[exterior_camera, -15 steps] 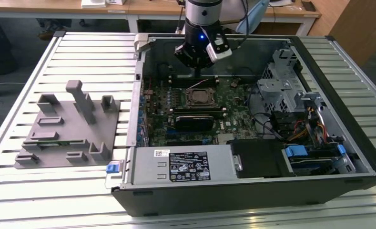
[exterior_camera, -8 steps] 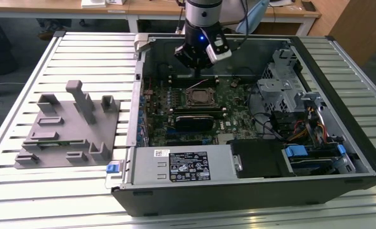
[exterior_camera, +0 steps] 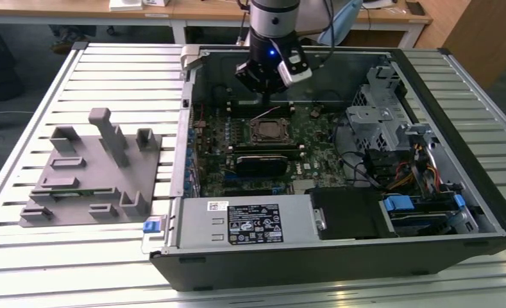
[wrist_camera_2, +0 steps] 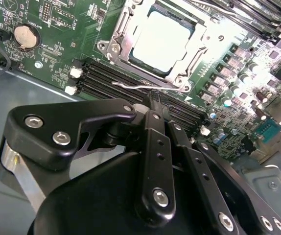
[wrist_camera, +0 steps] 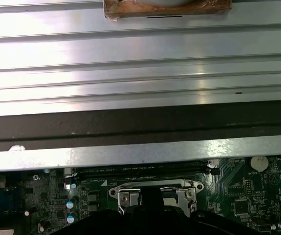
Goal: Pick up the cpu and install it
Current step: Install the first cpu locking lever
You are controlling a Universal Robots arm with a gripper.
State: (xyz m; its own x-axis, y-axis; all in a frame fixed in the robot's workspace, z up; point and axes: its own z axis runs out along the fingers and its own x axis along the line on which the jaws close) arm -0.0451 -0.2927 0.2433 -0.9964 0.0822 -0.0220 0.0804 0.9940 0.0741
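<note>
- Exterior view: my gripper (exterior_camera: 265,96) hangs inside the open computer case (exterior_camera: 321,264), over the far part of the green motherboard (exterior_camera: 323,138), in the upper middle of the frame.
- The case lies on its side on a slatted metal table (exterior_camera: 107,70) with its side panel off. It takes up the middle and the exterior view's right.
- Inside the case, the motherboard covers the floor. A silver power supply (exterior_camera: 244,221) with a label sits along the near wall, a metal drive cage (exterior_camera: 377,119) stands on the exterior view's right, and blue-tabbed bays (exterior_camera: 406,206) with coloured wires are at the lower right.
- The cpu (exterior_camera: 270,131) is already in its socket near the middle of the motherboard, just below my gripper in the frame. A black block (exterior_camera: 265,162) sits just nearer than it.
- In the second wrist view, the cpu (wrist_camera_2: 159,41) lies flat inside the metal socket frame (wrist_camera_2: 115,46), pale silvery top up.
- There my gripper (wrist_camera_2: 152,103) has its two black fingers (wrist_camera_2: 152,142) pressed together, and I see nothing pinched between them. The tips are close to a thin wire lever (wrist_camera_2: 145,87) beside the socket; I cannot tell whether they touch it.
- A round coin cell (wrist_camera_2: 24,36) sits on the board well apart from the socket.
- On the exterior view's left, a grey plastic fixture (exterior_camera: 90,170) rests on the table, apart from the case.
</note>
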